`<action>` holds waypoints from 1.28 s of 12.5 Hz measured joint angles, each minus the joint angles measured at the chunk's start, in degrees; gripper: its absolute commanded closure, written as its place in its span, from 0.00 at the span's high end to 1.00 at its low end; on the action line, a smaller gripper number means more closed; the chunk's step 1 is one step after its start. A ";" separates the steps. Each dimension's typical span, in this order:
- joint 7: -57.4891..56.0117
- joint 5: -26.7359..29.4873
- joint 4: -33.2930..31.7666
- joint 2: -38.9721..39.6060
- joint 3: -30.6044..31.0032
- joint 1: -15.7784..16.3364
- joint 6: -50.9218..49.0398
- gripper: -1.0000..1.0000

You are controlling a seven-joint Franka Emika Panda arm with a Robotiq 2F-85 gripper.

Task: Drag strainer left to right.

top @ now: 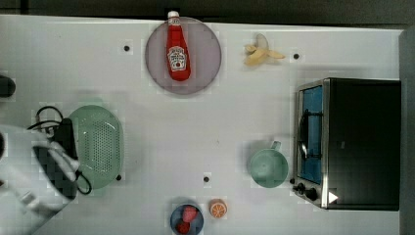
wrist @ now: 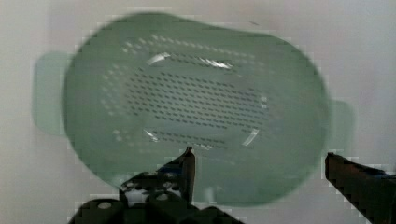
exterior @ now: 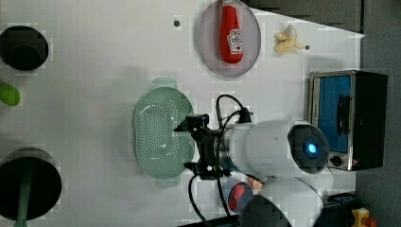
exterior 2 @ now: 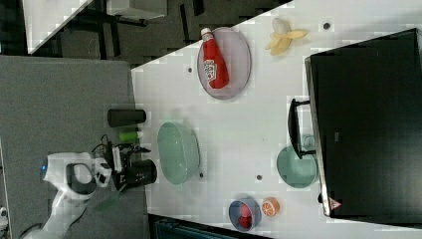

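At the top view's left end of the white surface (top: 220, 122) sits the pale mint-green oval plastic strainer (top: 98, 146), undragged so far. Above its near rim hovers the black hand (wrist: 259, 161), fingers spread wide apart, clamped on nothing (one finger over the bowl, one outside). Gripping the rim and the whole drag rightward remain.

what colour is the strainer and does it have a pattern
Pale mint green strainer, its bowl dotted with small holes; the wrist view shows it best.
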 measured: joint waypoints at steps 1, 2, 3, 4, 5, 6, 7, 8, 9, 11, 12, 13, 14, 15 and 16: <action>1.29 -1.09 0.11 3.15 0.11 -0.60 3.47 1.00; 2.18 -2.35 0.22 6.36 -0.20 -1.05 6.49 1.00; 2.85 -3.19 0.45 9.34 -1.20 -1.01 8.62 1.00; 3.75 -3.86 0.22 11.78 -2.41 -0.88 9.65 1.00; 4.59 -3.47 -0.11 13.71 -3.86 -0.76 11.50 1.00; 4.76 -4.36 -0.11 15.22 -5.37 -0.75 13.57 1.00; 4.76 -4.18 -0.22 16.20 -6.84 -0.62 14.55 1.00; 4.98 -4.80 -0.56 16.53 -8.50 -0.21 14.69 1.00; 5.32 -6.44 -0.78 16.90 -9.32 -0.29 14.97 1.00; 5.65 -8.20 -0.67 17.21 -11.53 1.30 16.14 1.00; 5.65 -7.44 -0.22 17.37 -12.09 2.05 15.81 1.00; 5.65 -6.80 -0.11 17.29 -12.52 2.71 16.65 1.00; 5.65 -6.78 -0.67 17.18 -12.55 2.93 18.21 1.00; 5.82 -6.78 -1.23 16.98 -12.66 3.13 18.18 1.00; 6.15 -6.47 -1.45 17.01 -13.08 3.59 17.71 1.00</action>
